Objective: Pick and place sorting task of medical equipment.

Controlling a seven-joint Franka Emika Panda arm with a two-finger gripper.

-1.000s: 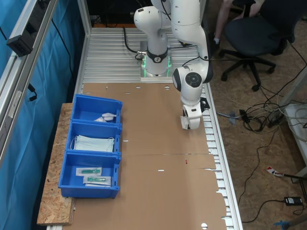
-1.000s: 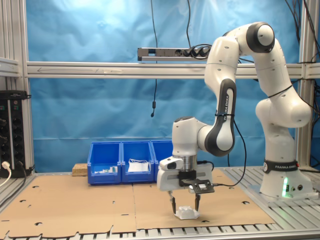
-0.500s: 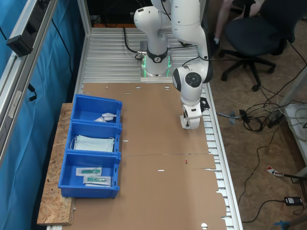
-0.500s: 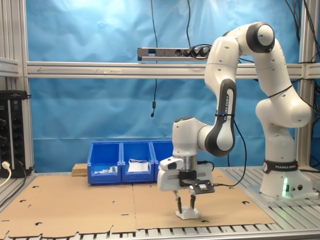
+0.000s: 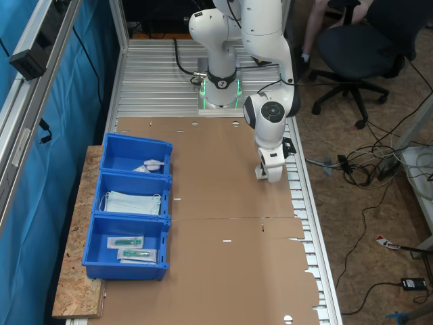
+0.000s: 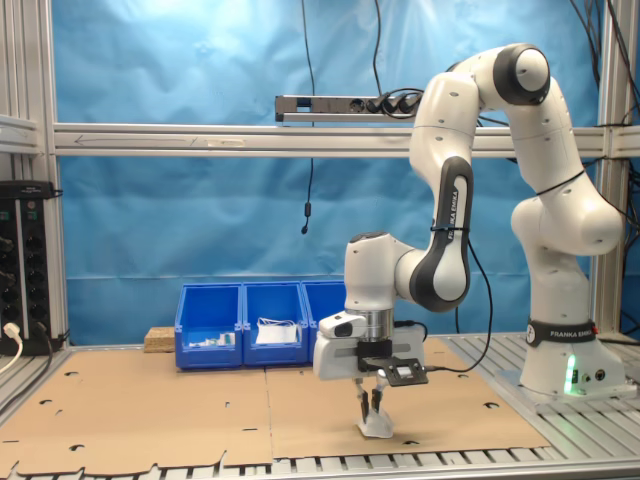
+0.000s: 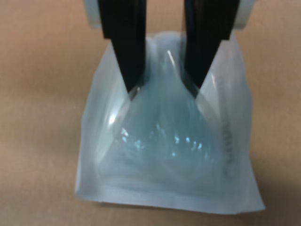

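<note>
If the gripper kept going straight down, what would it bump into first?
The gripper points straight down and already pinches the white packet, so that comes first. Just under the packet lies the brown cardboard; any gap between them is hard to judge.

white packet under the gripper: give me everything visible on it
The packet is a small white sealed pouch, translucent and crinkled, with a domed, glossy bulge inside. The gripper pinches its upper part between two black fingers, bunching the film into a peak. Its lower edge appears to rest on the brown cardboard, near the table's railed edge in the second exterior view.
</note>
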